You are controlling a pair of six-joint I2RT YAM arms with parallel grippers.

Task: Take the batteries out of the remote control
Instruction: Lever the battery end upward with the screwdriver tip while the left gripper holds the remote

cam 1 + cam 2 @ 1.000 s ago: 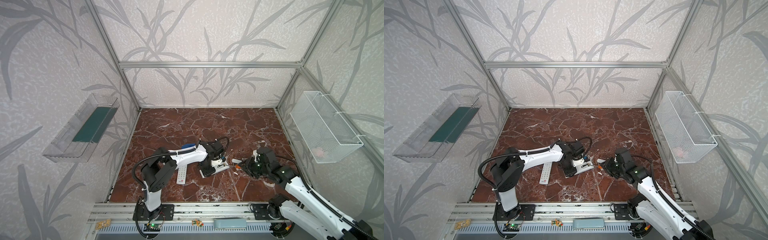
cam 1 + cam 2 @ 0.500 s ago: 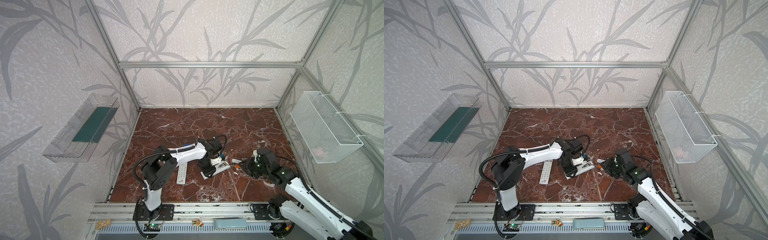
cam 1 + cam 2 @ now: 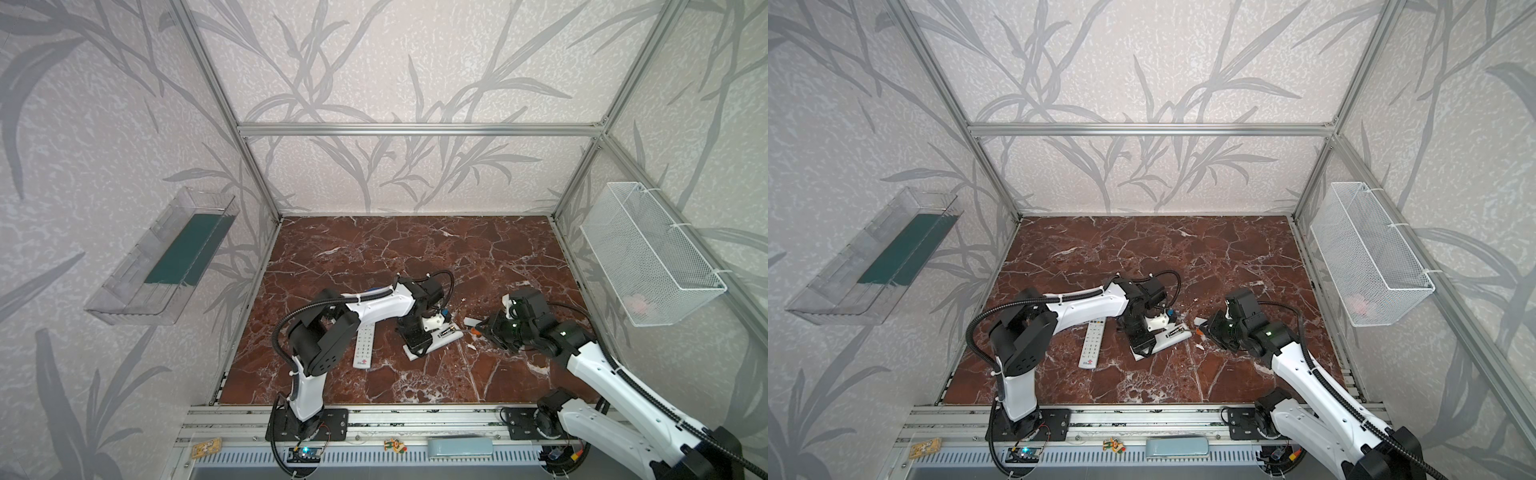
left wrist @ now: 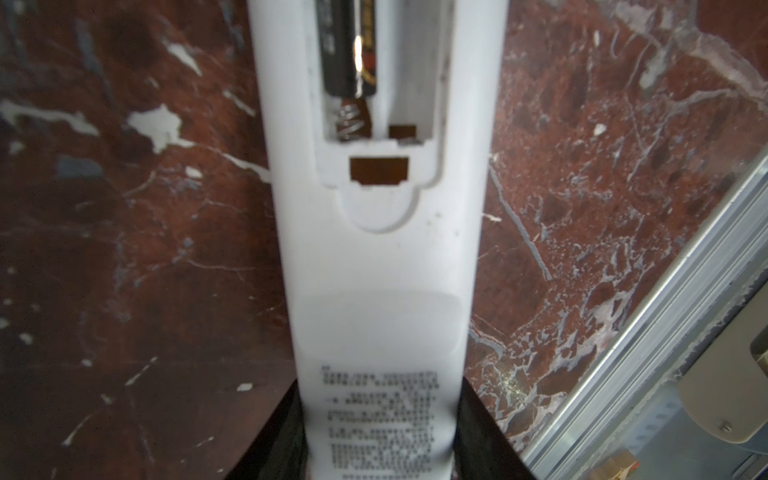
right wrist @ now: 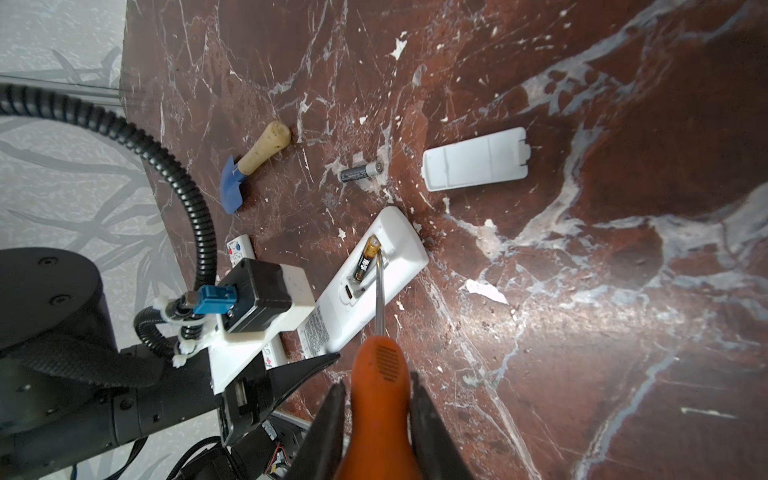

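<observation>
A white remote control (image 4: 382, 257) lies back-up on the marble, its battery bay open. My left gripper (image 4: 380, 432) is shut on the remote's printed end. One of the batteries (image 4: 349, 50) sits in the bay beside an empty slot. Another of the batteries (image 5: 360, 171) lies loose on the marble. My right gripper (image 5: 376, 399) is shut on an orange-handled screwdriver (image 5: 376, 370). The screwdriver's tip touches the seated battery (image 5: 365, 259). In both top views only the left gripper is over the remote (image 3: 1167, 338).
A white battery cover (image 5: 476, 165) and a small blue shovel (image 5: 249, 166) lie past the remote. A second remote (image 3: 363, 347) lies face-up under the left arm. A clear bin (image 3: 162, 257) hangs on the left wall and a wire basket (image 3: 648, 253) on the right.
The left arm's elbow has shifted a little to the right. The remote and the right gripper with the screwdriver have moved slightly.
</observation>
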